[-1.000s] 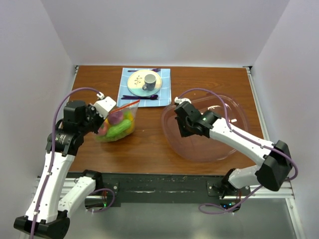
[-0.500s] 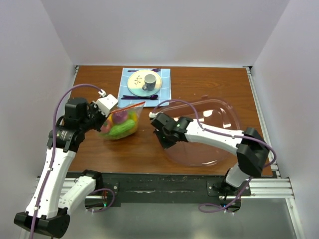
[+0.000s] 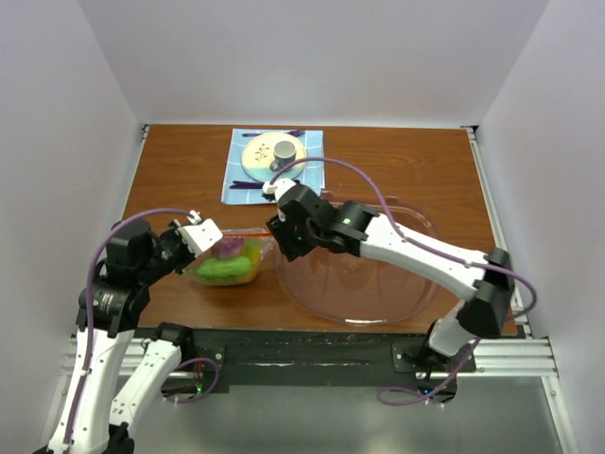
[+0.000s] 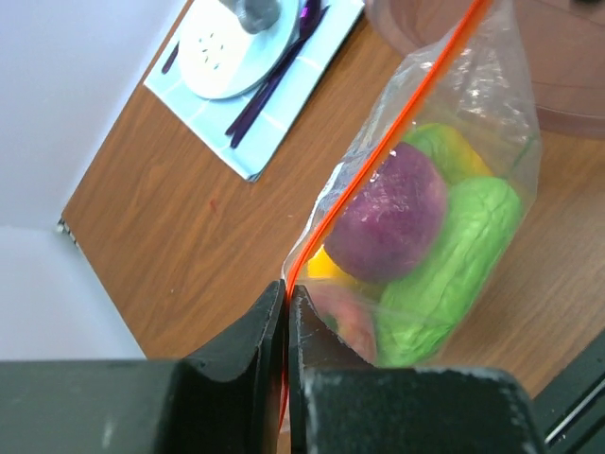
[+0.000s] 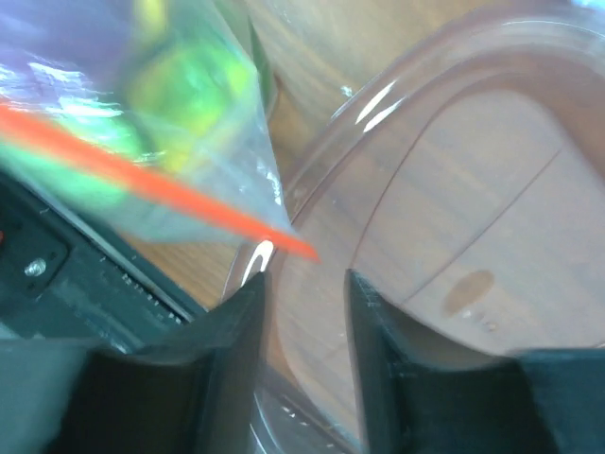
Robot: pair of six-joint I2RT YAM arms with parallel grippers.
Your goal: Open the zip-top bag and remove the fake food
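Note:
The zip-top bag (image 3: 232,270) lies on the wooden table left of centre, its orange zipper strip (image 4: 378,161) running along the top edge. Through the clear plastic I see fake food: a purple piece (image 4: 392,213), a green piece (image 4: 454,255) and some yellow. My left gripper (image 4: 285,295) is shut on the near-left end of the zipper strip, seen from above at the left gripper (image 3: 203,239). My right gripper (image 3: 282,241) hangs at the bag's right end. In its wrist view the right gripper (image 5: 304,284) is open, and the strip's orange tip (image 5: 298,246) lies just ahead of the gap.
A large clear pinkish bowl (image 3: 416,219) sits right of the bag, under my right arm, its rim (image 5: 312,180) close to the bag. At the back, a blue mat (image 3: 236,184) carries a round plate (image 3: 257,154), a grey cup (image 3: 284,148) and purple cutlery.
My right arm swung left from the bowl to the bag's right end and its jaws opened. The bowl slid left and nearer. The left arm drew the bag nearer.

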